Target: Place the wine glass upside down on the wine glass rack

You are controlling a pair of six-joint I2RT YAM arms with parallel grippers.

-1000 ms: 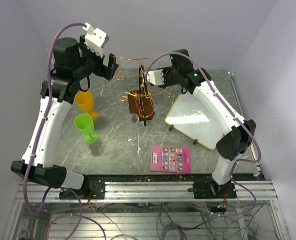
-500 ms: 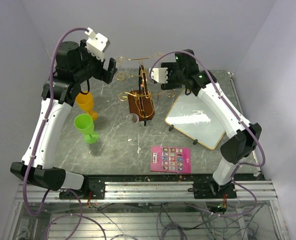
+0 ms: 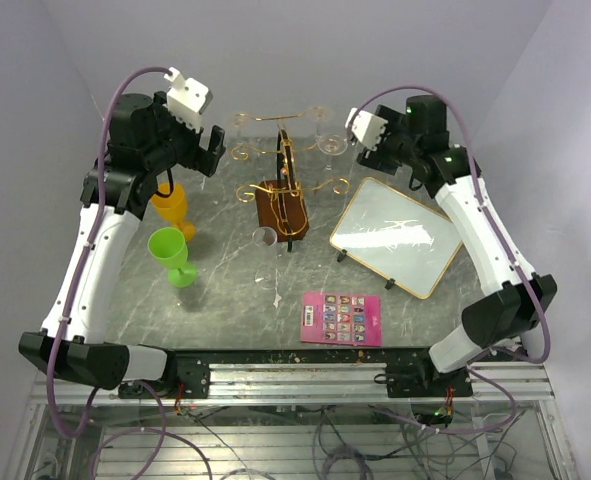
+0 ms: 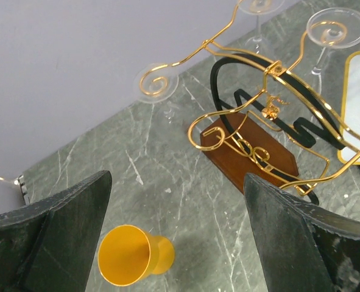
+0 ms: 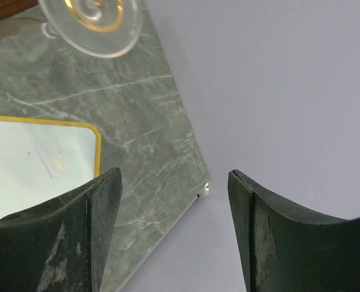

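Right hand is open, its two dark jaws wide apart with nothing between them, and it is near the wine glass but apart from it. This glass is of clear material and hangs upside down on the wine glass rack. Its round flat foot is on top, caught in a curled gold scroll. Its long axis is vertical and the bowl points down to the counter, which is grey-green stone with pale veins. On the rack, thin shiny gold wire with scroll ends at different heights rises from a dark brown wooden block base. Left hand is also open and empty, high on the left side of the rack, above an orange goblet of smooth plastic look. A green goblet stands near the orange one, and a gold-framed whiteboard is to the right of the rack.
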